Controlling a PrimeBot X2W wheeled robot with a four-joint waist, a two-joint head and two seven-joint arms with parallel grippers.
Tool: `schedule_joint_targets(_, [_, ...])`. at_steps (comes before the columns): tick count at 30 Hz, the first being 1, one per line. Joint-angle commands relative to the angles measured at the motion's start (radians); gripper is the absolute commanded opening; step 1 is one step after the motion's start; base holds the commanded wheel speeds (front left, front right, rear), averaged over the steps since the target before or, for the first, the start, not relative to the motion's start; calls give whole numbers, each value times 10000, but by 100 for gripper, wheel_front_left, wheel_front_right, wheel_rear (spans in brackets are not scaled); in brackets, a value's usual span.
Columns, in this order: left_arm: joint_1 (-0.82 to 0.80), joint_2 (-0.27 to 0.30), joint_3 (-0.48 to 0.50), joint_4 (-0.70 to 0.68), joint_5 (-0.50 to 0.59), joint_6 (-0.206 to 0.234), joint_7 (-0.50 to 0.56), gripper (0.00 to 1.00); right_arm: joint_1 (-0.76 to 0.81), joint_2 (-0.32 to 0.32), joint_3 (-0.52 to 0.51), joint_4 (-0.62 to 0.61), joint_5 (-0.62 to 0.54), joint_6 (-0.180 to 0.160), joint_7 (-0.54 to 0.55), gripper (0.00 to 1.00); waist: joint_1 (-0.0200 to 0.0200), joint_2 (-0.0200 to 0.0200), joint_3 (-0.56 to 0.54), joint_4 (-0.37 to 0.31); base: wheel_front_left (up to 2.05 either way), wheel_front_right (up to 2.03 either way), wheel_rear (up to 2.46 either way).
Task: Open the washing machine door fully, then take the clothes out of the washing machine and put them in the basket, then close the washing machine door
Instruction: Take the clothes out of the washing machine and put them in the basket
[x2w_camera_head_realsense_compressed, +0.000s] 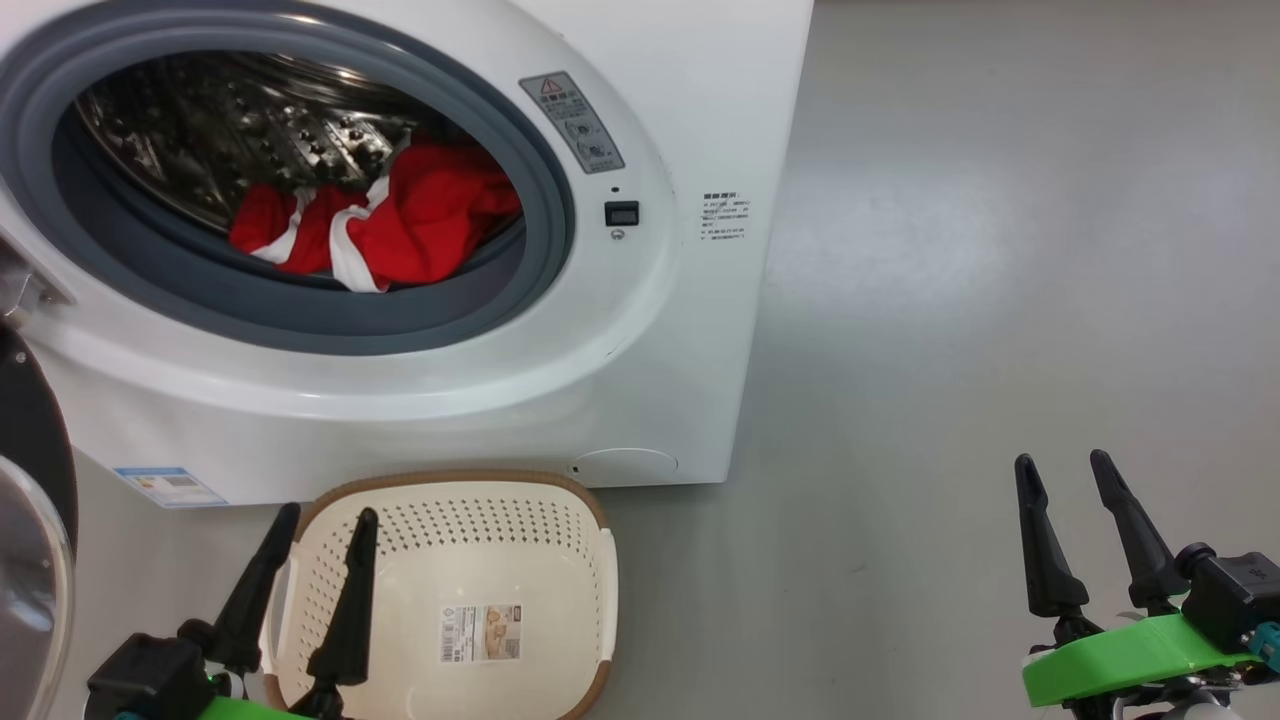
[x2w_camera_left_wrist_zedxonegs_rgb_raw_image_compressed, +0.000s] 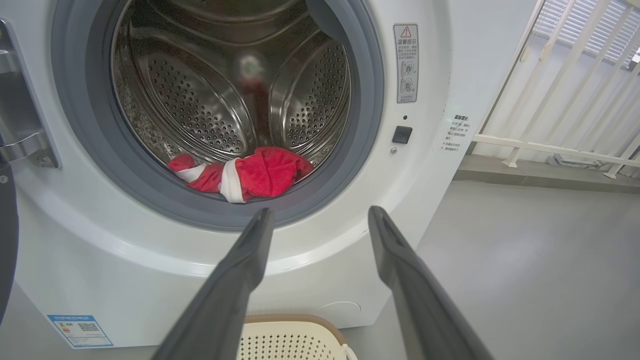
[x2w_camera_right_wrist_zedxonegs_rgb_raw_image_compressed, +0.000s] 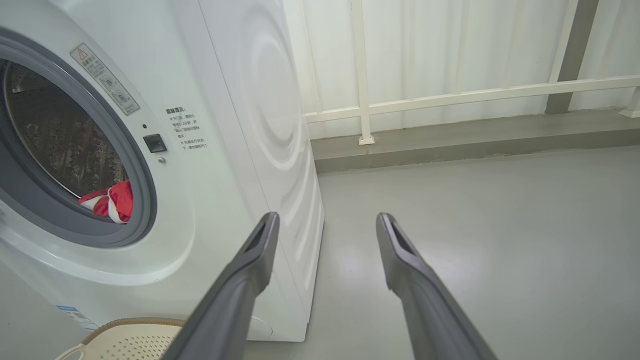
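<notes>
Currently, left jaws and right jaws stand fully apart, empty. Bright red garment with white trim (x2w_camera_head_realsense_compressed: 400, 225) lies inside the white front-loading washing machine (x2w_camera_head_realsense_compressed: 640, 380), ahead of the left jaws; cream perforated plastic basket (x2w_camera_head_realsense_compressed: 455, 535) sits below them.

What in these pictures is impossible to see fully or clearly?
Washing machine door: head view, cut off by the left edge.
Basket: head view, near side cut by bottom edge, left wall partly behind left end effector.
Warning label: all views, fine text too small.
</notes>
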Motion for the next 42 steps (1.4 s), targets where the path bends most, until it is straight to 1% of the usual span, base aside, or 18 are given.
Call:
schedule_joint_targets(1, [-412, 126, 395, -181, 98, -54, -48, 100, -212, -53, 271, -265, -45, 65, -92, 100, 0, 0, 6, 4, 0, 0, 0])
schedule_joint_targets(10, [-439, 122, 392, -125, 168, -54, -48, 100, -247, -50, 308, -270, -39, 65, -92, 100, 0, 0, 70, -6, 0, 0, 0])
schedule_joint_targets(13, [-579, 84, 397, 109, 186, -54, -48, 100, -304, -47, 354, -278, -37, 65, -92, 100, 0, 0, 201, -51, 0, 0, 0])
schedule_joint_targets(20, [-1711, 83, 366, 826, 515, -54, -48, 100, -555, -39, 394, -347, -13, 65, -92, 100, 0, 0, 819, -147, 0, 0, 0])
schedule_joint_targets(25, [-3052, 9, 627, 1939, 1147, -54, -48, 100, -805, -34, 433, -411, 56, 65, -92, 100, 0, 0, 1444, -319, 0, 0, 0])
schedule_joint_targets(29, [-4273, 113, 775, 3006, 1559, -53, -48, 100, -1043, -32, 520, -451, 239, 65, -92, 100, 0, 0, 1939, -553, 0, 0, 0])
schedule_joint_targets(36, [-6359, 568, 1020, 5144, 1911, -35, -48, 100, -1468, -31, 733, -491, 555, 65, -92, 100, 0, 0, 2653, -1091, 0, 0, 0])
schedule_joint_targets(42, [-7883, 981, 1012, 6705, 2216, 43, -48, 100, -1716, -31, 868, -521, 732, 65, -92, 100, 0, 0, 3053, -1434, 0, 0, 0])
